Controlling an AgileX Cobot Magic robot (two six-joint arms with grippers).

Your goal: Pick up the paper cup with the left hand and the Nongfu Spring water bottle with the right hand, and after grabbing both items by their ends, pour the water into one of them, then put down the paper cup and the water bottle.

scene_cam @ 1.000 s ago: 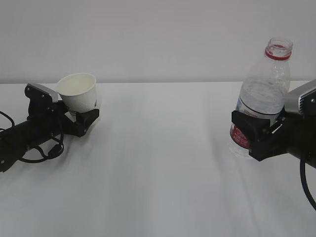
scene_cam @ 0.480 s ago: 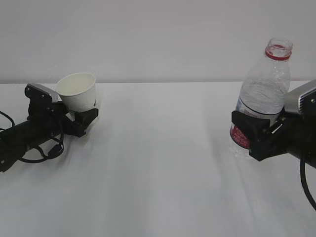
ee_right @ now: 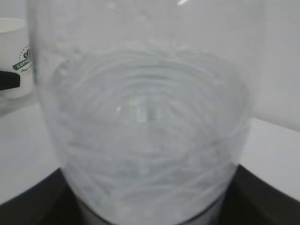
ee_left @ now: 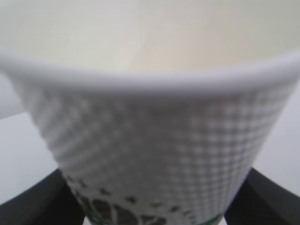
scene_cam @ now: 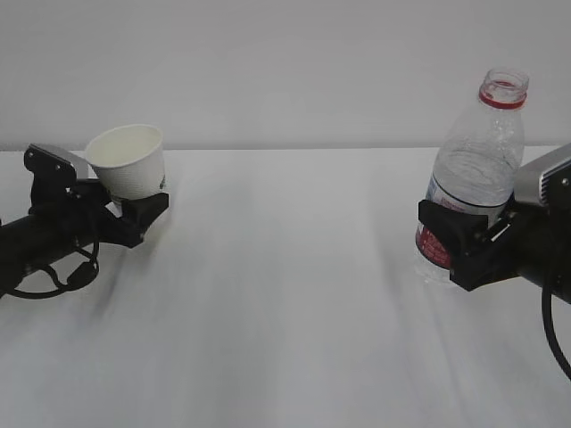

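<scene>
Both grasps look done: the left hand (scene_cam: 134, 209) grips the paper cup (scene_cam: 128, 161) low at far left, the right hand (scene_cam: 464, 241) clamps the Nongfu Spring water bottle (scene_cam: 473, 169) upright at right. Pouring and setting both on the bench (scene_cam: 285, 312) remain.

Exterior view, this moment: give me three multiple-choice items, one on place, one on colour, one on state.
1. Where is the small white tapered paper cup?
A. In the left claw
B. Beside the bottle
C. Lying flat on the table

2. What colour is the neck ring of the clear plastic bottle?
A. Blue
B. Red
C. Green

3. How does the bottle stand?
A. Tipped over the cup
B. Lying down
C. Upright, capless, in the right claw

Answers: 1 A, black fingers flank its base; 2 B, red band under the mouth; 3 C, open mouth points up.
</scene>
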